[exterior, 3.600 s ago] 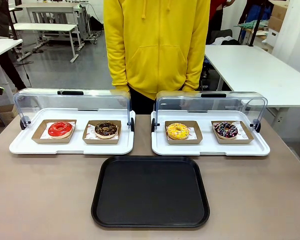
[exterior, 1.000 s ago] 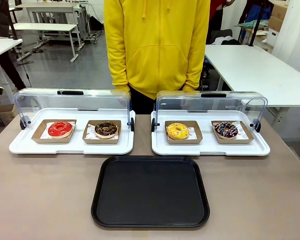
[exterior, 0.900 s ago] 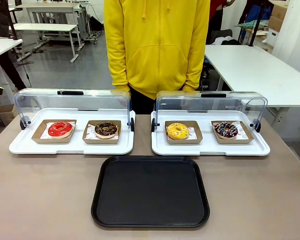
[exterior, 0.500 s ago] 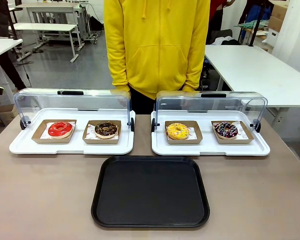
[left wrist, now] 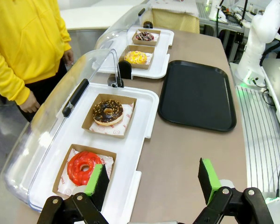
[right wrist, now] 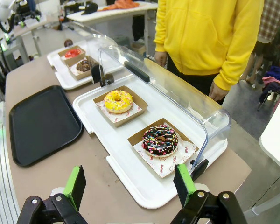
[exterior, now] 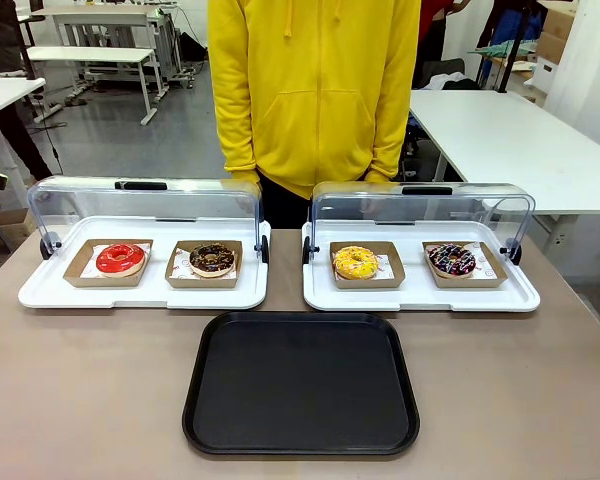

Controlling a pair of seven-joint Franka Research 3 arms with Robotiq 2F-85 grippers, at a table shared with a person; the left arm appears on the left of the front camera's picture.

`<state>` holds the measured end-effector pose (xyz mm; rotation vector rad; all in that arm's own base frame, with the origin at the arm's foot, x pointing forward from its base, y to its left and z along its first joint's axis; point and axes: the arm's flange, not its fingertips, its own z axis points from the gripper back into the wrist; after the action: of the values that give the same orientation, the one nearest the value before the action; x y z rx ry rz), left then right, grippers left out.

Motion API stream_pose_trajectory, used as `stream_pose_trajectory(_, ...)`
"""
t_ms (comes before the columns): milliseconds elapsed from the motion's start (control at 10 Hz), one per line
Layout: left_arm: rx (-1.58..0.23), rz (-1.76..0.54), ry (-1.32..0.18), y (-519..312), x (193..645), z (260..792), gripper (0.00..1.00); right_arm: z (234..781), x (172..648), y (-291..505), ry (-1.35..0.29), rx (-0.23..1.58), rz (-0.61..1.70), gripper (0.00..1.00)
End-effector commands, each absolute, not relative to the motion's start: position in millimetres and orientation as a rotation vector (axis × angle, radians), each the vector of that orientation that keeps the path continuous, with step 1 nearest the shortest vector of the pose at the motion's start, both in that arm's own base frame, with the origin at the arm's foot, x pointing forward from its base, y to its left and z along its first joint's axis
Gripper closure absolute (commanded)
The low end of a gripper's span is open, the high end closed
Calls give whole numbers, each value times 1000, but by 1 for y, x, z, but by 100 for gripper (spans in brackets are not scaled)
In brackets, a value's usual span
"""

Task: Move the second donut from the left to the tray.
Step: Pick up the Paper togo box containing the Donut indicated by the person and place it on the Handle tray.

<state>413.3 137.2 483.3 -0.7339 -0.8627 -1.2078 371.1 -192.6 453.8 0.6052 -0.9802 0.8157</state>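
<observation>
Nothing is moved yet. The second donut from the left (exterior: 213, 258) sits in its brown cardboard holder (exterior: 205, 281), just beyond the tray (exterior: 300, 385) at its far left corner, on the white display case (exterior: 140, 293) with the clear lid (exterior: 145, 205) swung up behind it. The tray is bare.

The left gripper (left wrist: 153, 179) has its jaws spread wide with nothing between the green pads, and it hangs well apart from the tray, out past the red donut (left wrist: 84, 167). The right gripper (right wrist: 129, 184) is equally wide and empty, well apart from the tray on the opposite side.

We judge the donut light, soft and easily dented. The chocolate glaze looks sticky and would smear on the pads, and the crumbs would shed. We would not pinch the ring itself. The holder is stiffer, though thin card can buckle, so we would take one side wall of it, the wall facing the tray, with gentle closure. Keep it level on the way, since the donut looks loose on the paper and could slide. The raised lid stands on the side away from the tray, so we would approach from the tray side.
</observation>
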Motion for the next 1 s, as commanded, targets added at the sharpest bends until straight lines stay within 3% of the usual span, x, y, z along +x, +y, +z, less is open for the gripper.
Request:
stream_pose_trajectory(0,-736,-1210,-865,137,414,486,0,454,374,-192,-1011,604,823,0)
stream_pose_trajectory(900,-736,-1210,-865,137,414,486,0,454,374,-192,-1011,604,823,0)
